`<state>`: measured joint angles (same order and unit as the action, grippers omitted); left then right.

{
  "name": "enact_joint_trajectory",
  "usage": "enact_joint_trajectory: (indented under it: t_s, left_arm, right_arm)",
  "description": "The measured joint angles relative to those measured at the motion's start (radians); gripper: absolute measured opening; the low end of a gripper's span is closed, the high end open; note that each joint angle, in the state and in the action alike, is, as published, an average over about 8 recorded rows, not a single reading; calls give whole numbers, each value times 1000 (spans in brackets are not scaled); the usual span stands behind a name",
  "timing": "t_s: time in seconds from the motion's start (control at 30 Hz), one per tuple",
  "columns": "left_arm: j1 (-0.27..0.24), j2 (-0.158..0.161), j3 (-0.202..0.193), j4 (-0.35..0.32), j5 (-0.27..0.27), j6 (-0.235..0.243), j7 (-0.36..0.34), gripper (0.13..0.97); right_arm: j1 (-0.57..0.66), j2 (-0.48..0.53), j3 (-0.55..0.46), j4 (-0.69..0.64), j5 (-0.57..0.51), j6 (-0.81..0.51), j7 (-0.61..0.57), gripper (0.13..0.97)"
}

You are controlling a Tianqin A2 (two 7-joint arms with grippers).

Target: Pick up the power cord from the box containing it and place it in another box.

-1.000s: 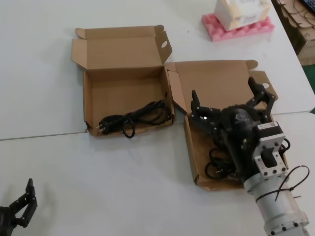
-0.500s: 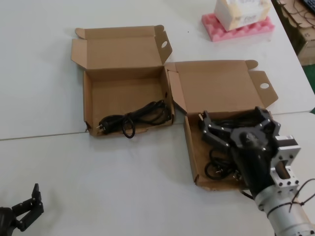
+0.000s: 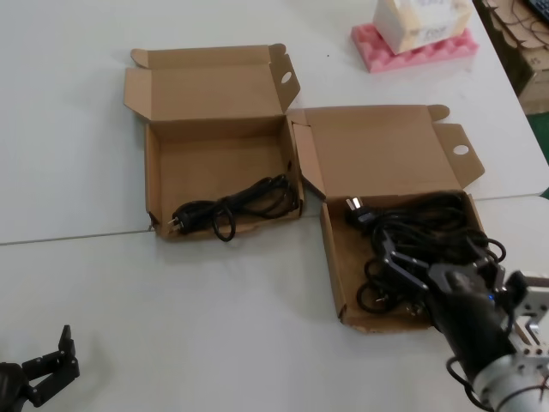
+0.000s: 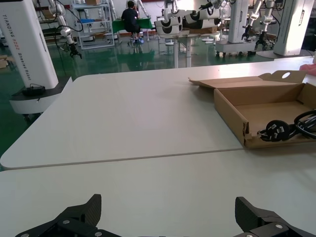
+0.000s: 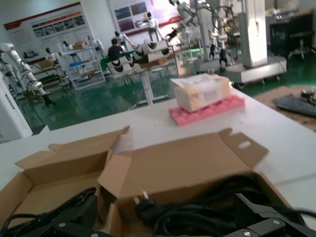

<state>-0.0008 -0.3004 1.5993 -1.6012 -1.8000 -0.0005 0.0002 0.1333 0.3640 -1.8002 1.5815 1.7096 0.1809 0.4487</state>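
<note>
- We see two plain brown cardboard boxes, one at 11 o'clock [image 3: 219, 163], one at 4 o'clock [image 3: 343, 257].
- Our power cord [image 3: 236, 206] is black.
- The tabletop [image 3: 214, 326] is white.
- Pink foam [image 3: 412, 51] sits at 1 o'clock.

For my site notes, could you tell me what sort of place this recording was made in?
Probably a robotics lab or factory hall: other robot arms on stands line a green floor, a seated worker sits at a bench, and posters cover the wall.
</note>
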Motion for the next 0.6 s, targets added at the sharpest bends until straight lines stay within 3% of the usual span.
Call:
enact_joint_trajectory:
  t_s: [0.33,0.6]
  left_arm:
    - [1,0,1,1,0,0,0,963]
    - [1,0,1,1,0,0,0,966]
  right_arm:
    - [-93,-44,139,13,63,-126,0,966]
    - [-107,-52,161,15,73,-146,0,966]
